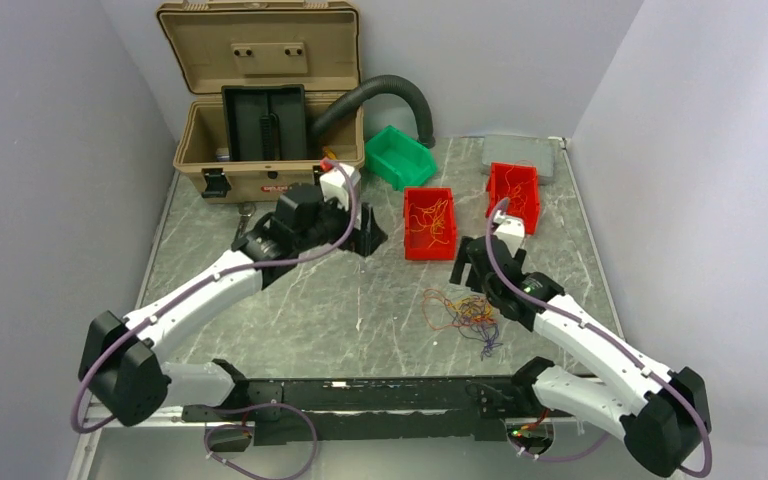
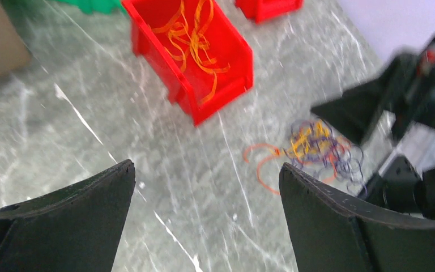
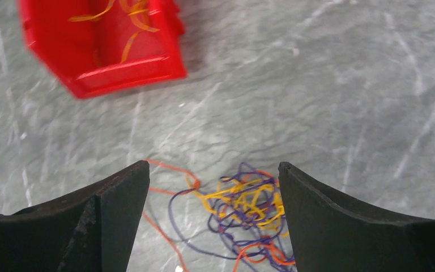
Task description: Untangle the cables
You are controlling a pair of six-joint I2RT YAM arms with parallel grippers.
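Note:
The cables [image 1: 460, 312] lie as a loose tangle of thin orange, yellow and dark purple-blue wires on the grey marble table, right of centre. My right gripper [image 1: 468, 268] is open and empty, just above and behind the tangle. In the right wrist view the tangle [image 3: 249, 209] shows between its spread fingers [image 3: 107, 215]. My left gripper [image 1: 365, 238] is open and empty, well left of the tangle, over bare table. In the left wrist view the tangle [image 2: 317, 147] lies beyond the right finger [image 2: 328, 221].
Two red bins [image 1: 430, 252] [image 1: 513, 168] holding orange and yellow wires stand behind the tangle. A green bin [image 1: 400, 157], an open tan case [image 1: 260, 100], a black corrugated hose [image 1: 380, 95] and a grey tray [image 1: 522, 155] stand at the back.

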